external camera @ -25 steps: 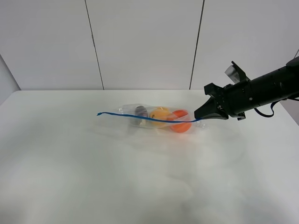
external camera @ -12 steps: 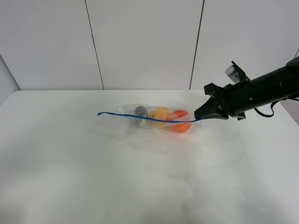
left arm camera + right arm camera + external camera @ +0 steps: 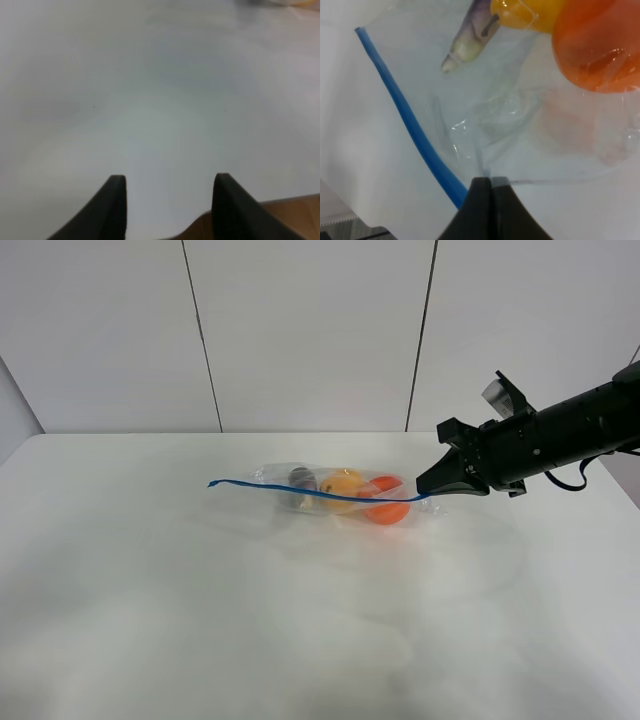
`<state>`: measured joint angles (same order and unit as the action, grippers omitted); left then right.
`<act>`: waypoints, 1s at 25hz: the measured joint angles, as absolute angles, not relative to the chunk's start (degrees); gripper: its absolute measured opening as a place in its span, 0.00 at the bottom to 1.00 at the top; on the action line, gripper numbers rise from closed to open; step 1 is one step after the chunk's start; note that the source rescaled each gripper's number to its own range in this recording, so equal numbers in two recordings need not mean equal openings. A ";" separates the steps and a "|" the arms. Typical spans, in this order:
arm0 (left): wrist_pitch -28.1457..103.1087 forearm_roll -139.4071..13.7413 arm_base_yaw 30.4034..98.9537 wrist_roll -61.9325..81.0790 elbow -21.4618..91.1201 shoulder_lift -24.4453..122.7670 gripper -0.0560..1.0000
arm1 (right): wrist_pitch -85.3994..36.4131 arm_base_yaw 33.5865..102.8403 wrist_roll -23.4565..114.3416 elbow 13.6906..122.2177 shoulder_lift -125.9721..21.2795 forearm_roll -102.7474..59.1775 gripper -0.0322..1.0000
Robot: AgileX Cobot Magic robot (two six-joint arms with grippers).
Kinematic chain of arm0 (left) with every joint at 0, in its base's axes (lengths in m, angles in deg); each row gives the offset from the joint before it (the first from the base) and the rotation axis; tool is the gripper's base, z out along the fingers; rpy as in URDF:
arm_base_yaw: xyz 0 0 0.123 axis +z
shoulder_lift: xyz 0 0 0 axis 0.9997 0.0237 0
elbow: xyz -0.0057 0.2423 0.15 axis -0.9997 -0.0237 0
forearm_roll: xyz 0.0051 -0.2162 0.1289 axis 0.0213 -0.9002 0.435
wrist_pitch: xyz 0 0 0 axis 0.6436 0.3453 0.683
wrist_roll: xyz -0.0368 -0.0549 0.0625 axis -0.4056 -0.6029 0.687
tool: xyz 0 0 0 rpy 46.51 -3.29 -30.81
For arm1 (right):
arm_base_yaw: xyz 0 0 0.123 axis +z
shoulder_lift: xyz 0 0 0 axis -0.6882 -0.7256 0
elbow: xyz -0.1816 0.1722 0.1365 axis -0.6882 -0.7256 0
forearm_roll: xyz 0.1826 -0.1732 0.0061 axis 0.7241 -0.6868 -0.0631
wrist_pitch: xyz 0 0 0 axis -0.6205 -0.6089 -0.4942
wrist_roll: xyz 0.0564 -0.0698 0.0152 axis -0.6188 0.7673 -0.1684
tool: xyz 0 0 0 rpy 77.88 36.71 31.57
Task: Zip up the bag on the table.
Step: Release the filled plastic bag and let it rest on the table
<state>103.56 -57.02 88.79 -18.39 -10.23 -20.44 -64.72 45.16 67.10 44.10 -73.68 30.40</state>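
Fingers of R gripper [image 3: 487,182] pinched tight on bag [image 3: 340,495] corner, by blue zip.
L gripper [image 3: 167,187] parted, idle over table [image 3: 150,100]; pinch likely anchors zip end.

No visible change since earlier.

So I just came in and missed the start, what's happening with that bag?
The right gripper is shut on the bag, pinching it at the end of the blue zipper strip nearest that arm. The bag lies on the white table with an eggplant, a yellow pear and an orange fruit inside. The left gripper is open over bare table, away from the bag, holding nothing.
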 joint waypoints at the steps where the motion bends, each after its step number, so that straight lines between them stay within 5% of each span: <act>1: 103.56 -57.02 88.79 -18.39 -10.23 -20.44 0.93 | -64.67 45.16 67.10 44.10 -73.68 30.40 0.03; 10: 103.56 -55.97 88.79 -18.39 -10.36 -20.44 0.93 | -64.35 45.16 67.10 44.10 -73.68 30.40 0.08; 15: 101.42 -55.23 88.79 -18.34 -12.39 -20.44 0.93 | -64.33 45.16 67.10 44.10 -73.68 30.40 0.32; 21: 100.96 -55.09 88.79 -18.34 -12.44 -20.44 0.93 | -64.28 45.16 67.10 44.10 -73.68 30.40 0.83; 25: 100.89 -55.09 88.79 -18.34 -12.44 -20.44 0.93 | -64.06 45.16 67.10 44.10 -73.68 30.40 0.98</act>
<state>100.89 -55.09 88.79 -18.34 -12.44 -20.44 -64.06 45.16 67.10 44.10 -73.68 30.40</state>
